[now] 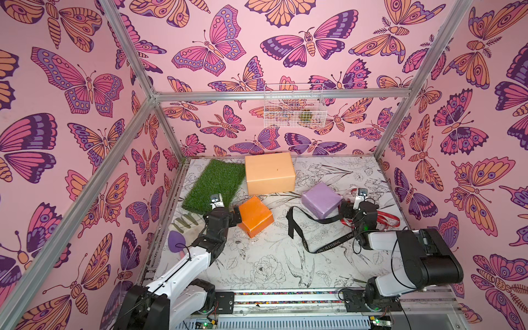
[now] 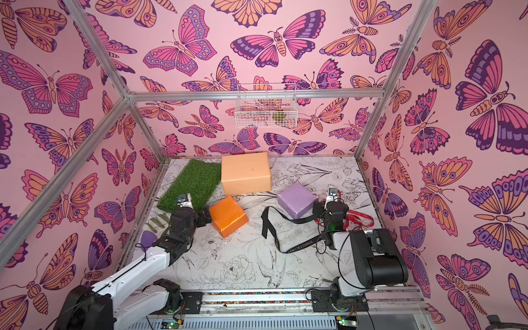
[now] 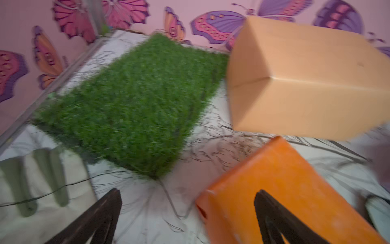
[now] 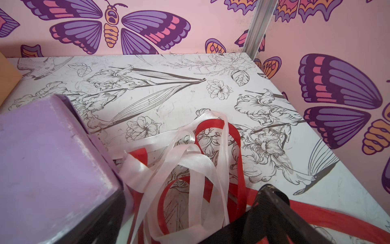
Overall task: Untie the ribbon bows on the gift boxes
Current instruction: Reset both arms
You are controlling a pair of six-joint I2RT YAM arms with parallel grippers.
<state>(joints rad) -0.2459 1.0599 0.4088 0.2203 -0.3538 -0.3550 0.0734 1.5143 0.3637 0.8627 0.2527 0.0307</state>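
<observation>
Ana: What do the gift boxes look like?

Ben: There are three paper-wrapped ones on the flower-printed table. The peach-tan box is the big oblong one at the back, just beside the grass mat. Its long axis runs side to side along the back wall. The orange cube sits in front of it on the left arm's side, turned so a corner points to the front. The lilac cube stands on the right arm's side, also corner-on.

Ana: And the ribbons?

Ben: All three lie loose on the table. The black ribbon carries white lettering, "LOVE IS ETERNAL". It runs along the foot of the lilac cube's front side, loops out between the two cubes, then trails forward and across toward the right arm. The red ribbon and the pale white-lilac ribbon are shiny satin. They lie in one slack tangle just beside the lilac cube, loops crossing every way.

Ana: Grippers?

Ben: The left gripper has its fingers spread wide and grips nothing. It sits just beside the orange cube; that wrist view is blurred. The right gripper is spread wide over the tangle and clamps nothing. One finger is at the lilac cube's lower edge, and I cannot tell whether it touches.
</observation>
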